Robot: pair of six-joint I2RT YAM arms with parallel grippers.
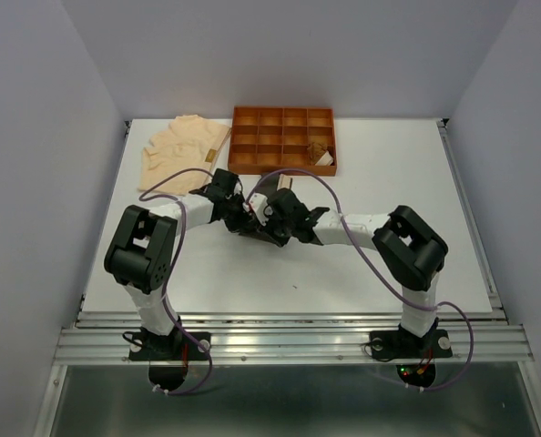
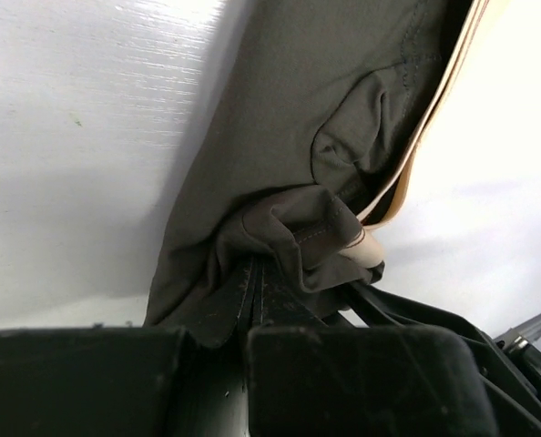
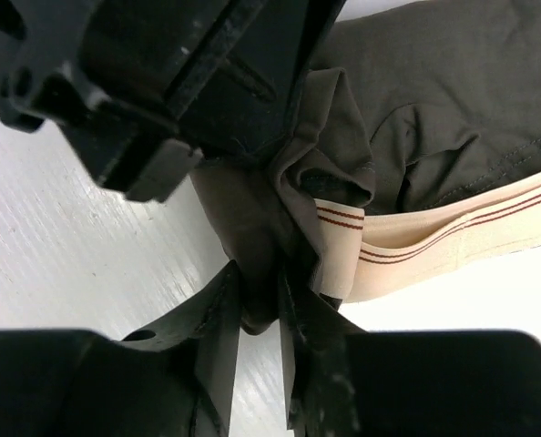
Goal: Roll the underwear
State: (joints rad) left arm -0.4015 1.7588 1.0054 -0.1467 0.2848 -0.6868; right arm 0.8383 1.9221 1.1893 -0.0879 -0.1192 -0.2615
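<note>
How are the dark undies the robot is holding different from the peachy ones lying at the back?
The dark underwear is grey-black with a striped cream waistband; the peach underwear is pale all over. The dark one is bunched, pinched by the left gripper and right gripper; the peach one lies spread out, untouched, beside the tray. Both are soft cloth on the white table.
</note>
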